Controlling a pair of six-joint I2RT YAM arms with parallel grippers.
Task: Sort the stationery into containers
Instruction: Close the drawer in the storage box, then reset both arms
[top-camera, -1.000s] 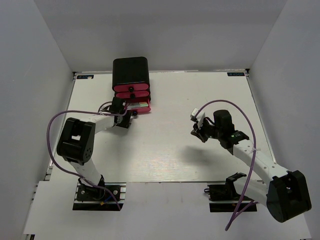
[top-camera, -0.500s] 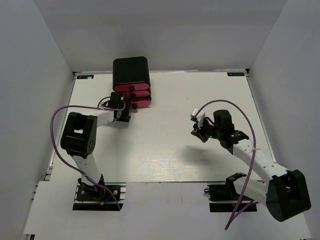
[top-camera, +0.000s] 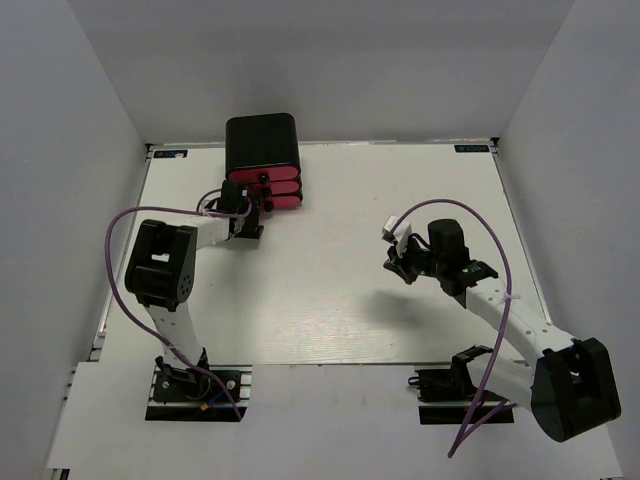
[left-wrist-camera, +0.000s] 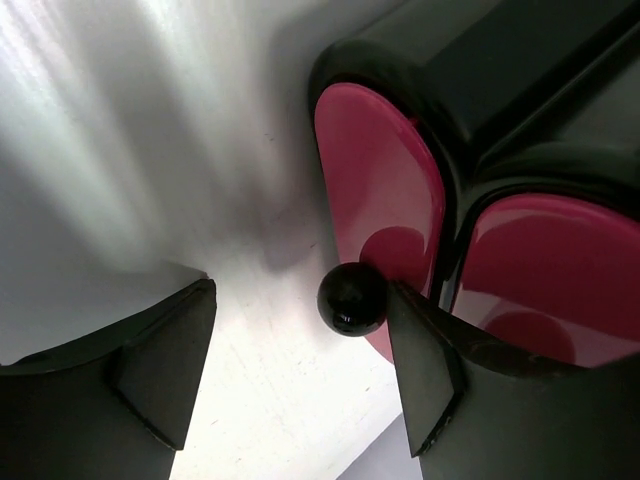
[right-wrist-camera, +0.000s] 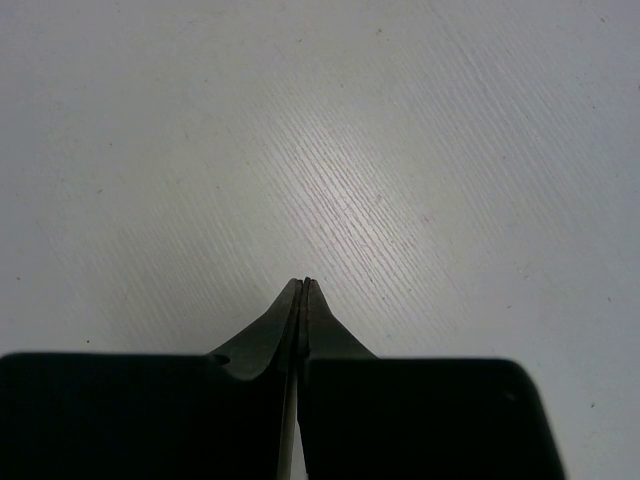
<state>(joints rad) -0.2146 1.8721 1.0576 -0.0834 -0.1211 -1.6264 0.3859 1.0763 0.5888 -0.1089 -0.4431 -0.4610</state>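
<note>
1. Surveyed a white worktop (top-camera: 330, 290) boxed in by pale grey walls.
2. Found the glossy black cabinet (top-camera: 262, 142) at the far edge, left of centre, with three pink drawers (top-camera: 266, 190) stepped out below its front.
3. Caught the left gripper (left-wrist-camera: 300, 300) right at those drawers, jaws spread wide either side of a black round knob (left-wrist-camera: 352, 298). Placed the knob nearer the right-hand finger, could not tell whether they touched, and saw nothing pinched.
4. Saw the right gripper (right-wrist-camera: 303, 290) pressed together on nothing, hovering over bare worktop toward the right edge, well apart from the cabinet.
5. Spotted no stationery anywhere: no sticks and no white block on the surface or in either gripper.
6. Judged the sorting close to finished, with the pieces probably inside the drawers. Could not confirm from above whether every drawer sat fully shut, so perhaps only closing and backing away left.
7. Noticed two small labels (top-camera: 170, 153) at the far corners, too tiny to read; made out no brand or other writing.
</note>
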